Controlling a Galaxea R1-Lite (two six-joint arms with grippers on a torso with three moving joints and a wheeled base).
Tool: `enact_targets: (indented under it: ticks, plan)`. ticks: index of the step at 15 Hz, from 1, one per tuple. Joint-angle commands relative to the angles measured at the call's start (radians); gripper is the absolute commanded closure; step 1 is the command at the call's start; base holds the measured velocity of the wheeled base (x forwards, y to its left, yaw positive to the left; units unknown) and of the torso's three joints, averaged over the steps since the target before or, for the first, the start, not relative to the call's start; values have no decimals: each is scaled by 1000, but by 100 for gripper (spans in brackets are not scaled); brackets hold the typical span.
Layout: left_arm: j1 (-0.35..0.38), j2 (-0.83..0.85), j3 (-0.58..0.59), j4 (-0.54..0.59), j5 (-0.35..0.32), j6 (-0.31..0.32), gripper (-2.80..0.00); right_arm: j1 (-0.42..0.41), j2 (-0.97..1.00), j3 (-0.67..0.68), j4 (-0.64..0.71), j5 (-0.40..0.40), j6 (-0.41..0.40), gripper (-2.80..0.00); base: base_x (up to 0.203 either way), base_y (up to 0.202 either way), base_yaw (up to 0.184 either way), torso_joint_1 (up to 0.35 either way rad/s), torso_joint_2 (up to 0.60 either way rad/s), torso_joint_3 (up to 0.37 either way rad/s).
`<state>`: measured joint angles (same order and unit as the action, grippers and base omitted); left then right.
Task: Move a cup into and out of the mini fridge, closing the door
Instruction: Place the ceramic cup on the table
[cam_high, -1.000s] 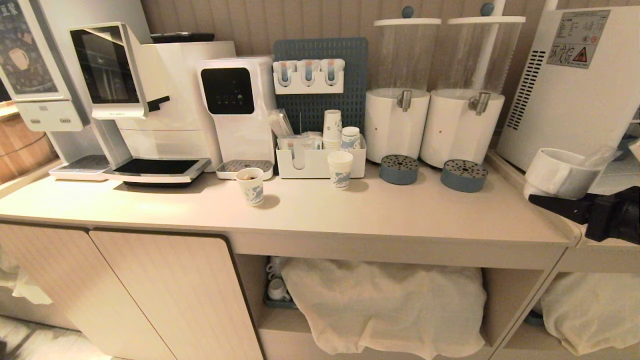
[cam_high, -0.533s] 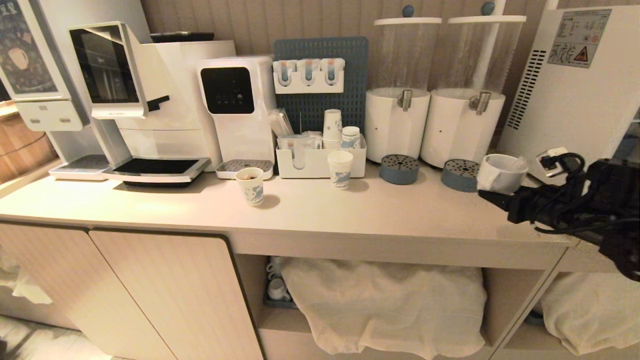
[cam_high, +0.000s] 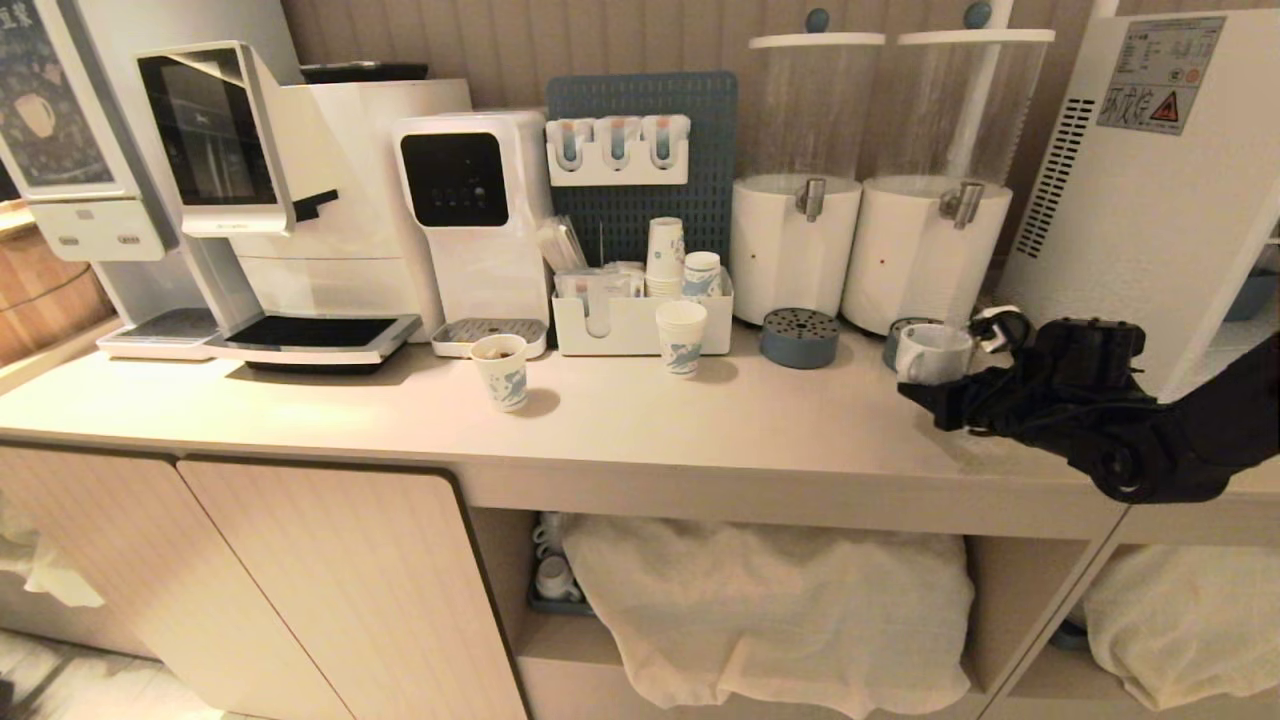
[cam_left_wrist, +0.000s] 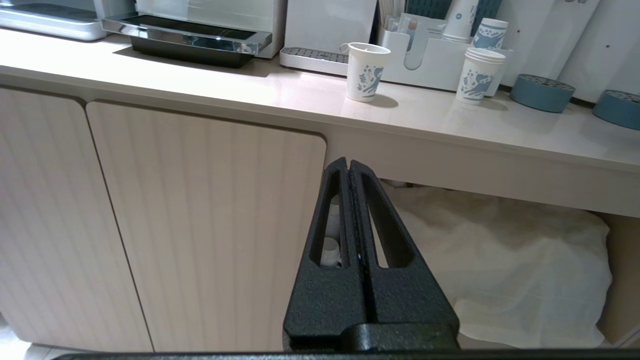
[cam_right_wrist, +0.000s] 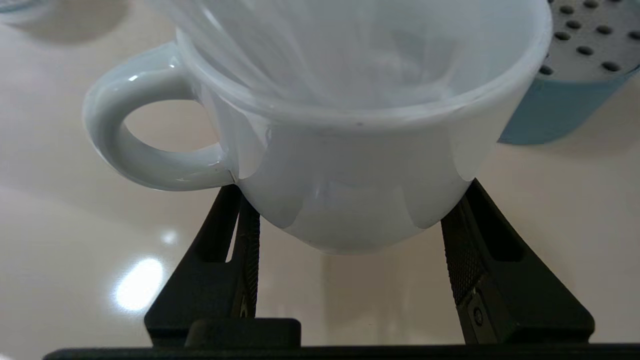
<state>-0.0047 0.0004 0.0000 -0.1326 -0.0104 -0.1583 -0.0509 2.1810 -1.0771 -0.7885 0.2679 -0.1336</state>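
Head view: right gripper (cam_high: 925, 385) carries the cup (cam_high: 932, 352) over the counter (cam_high: 640, 420), left of the mini fridge (cam_high: 1150, 190); door apparently out of frame.

Left wrist view: left gripper (cam_left_wrist: 348, 165) pressed closed, idle.

Right wrist view: fingers (cam_right_wrist: 247, 235) clamp the cup's base. Step: removal; next, lower it level.

i see warm, dim indoor light from above. the bench (cam_high: 640, 420) carries soft glare patches and short shadows under the paper cups (cam_high: 500, 372). the head view bows at its edges. up close, the cup (cam_right_wrist: 350, 125) looks soft and hazy.
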Motion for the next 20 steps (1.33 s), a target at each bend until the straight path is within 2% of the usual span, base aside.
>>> enact_targets:
  ticks: [1, 16, 20]
  plan:
    - [0, -5, 40, -1, 0, -1, 0, 1, 52, -44, -1, 1, 0, 0, 0, 0, 0, 0, 0, 0]
    - [0, -5, 40, -1, 0, -1, 0, 0, 155, -124, 11, -9, 2, 0, 0, 0, 0, 0, 0, 0]
    - [0, -5, 40, -1, 0, -1, 0, -3, 183, -147, 26, -36, 3, 0, 0, 0, 0, 0, 0, 0]
